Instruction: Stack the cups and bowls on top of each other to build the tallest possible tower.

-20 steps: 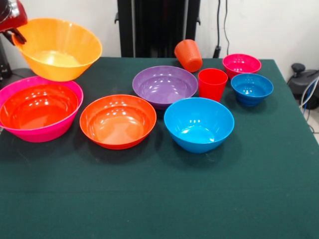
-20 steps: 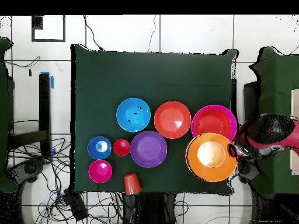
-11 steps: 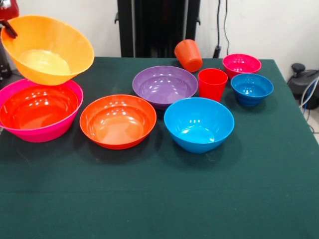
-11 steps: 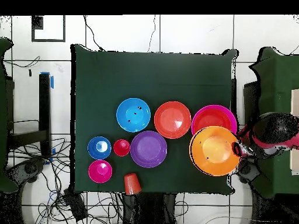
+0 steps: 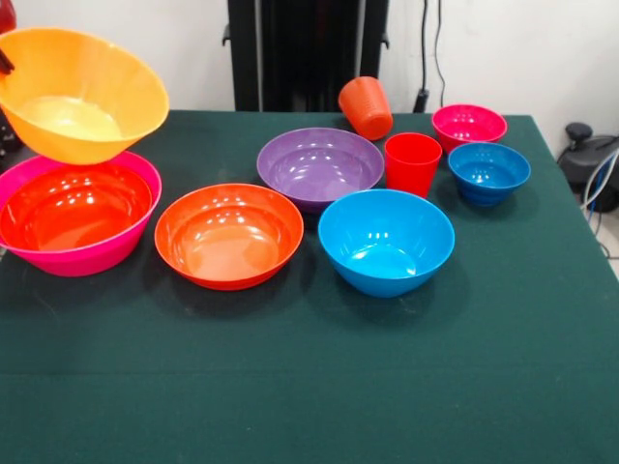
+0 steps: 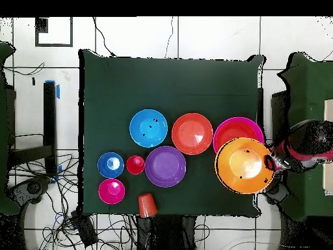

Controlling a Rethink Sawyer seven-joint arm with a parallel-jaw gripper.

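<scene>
A big yellow-orange bowl hangs tilted in the air at the far left, and my gripper is shut on its rim at the picture's edge. From above, the gripper sits at the right rim of this bowl, which overlaps the big pink bowl. The pink bowl stands on the table with a red-orange bowl nested in it. A second red-orange bowl, the purple bowl and the medium blue bowl stand apart. The red cup is upright; the orange cup lies tipped.
A small magenta bowl and a small blue bowl stand at the right rear of the green table. Cables and a dark object lie past the table's right edge.
The gripper has carried the yellow-orange bowl further left in the front view, so it now overlaps the pink bowl more. Nothing else on the table has moved.
</scene>
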